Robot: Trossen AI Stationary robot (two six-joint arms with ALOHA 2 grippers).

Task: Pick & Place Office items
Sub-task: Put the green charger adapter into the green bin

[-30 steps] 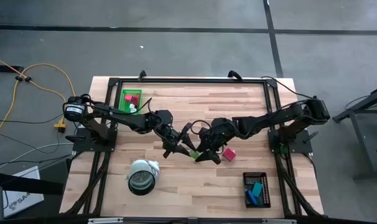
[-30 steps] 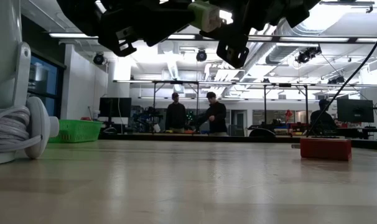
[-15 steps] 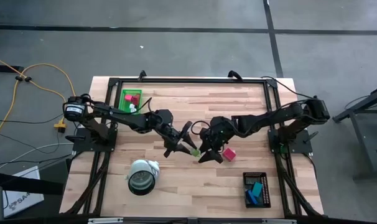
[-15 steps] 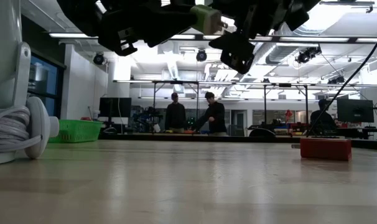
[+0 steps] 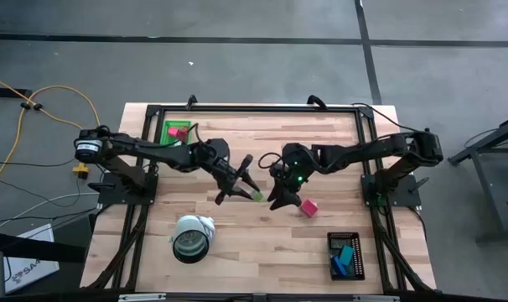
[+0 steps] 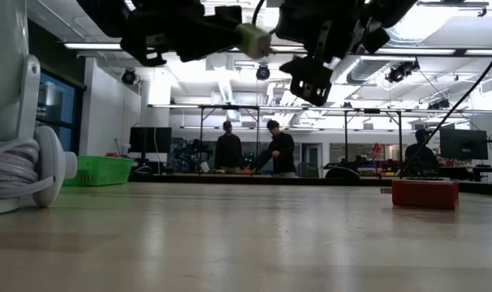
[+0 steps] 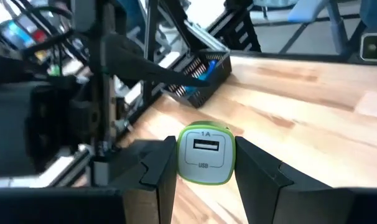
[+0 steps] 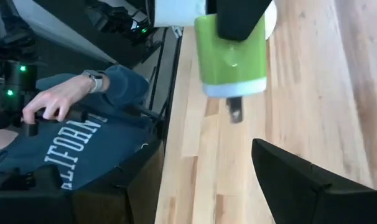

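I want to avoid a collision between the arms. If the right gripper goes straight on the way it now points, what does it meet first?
Probably the green charger held in the shut left gripper. The open right gripper points at it, seemingly apart from it; depth is unclear.

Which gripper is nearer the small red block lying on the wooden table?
The right. The right gripper, open, hangs just beside the small red block, toward the table's middle. The left gripper, shut on a green-and-white USB charger, is farther off on that same side.
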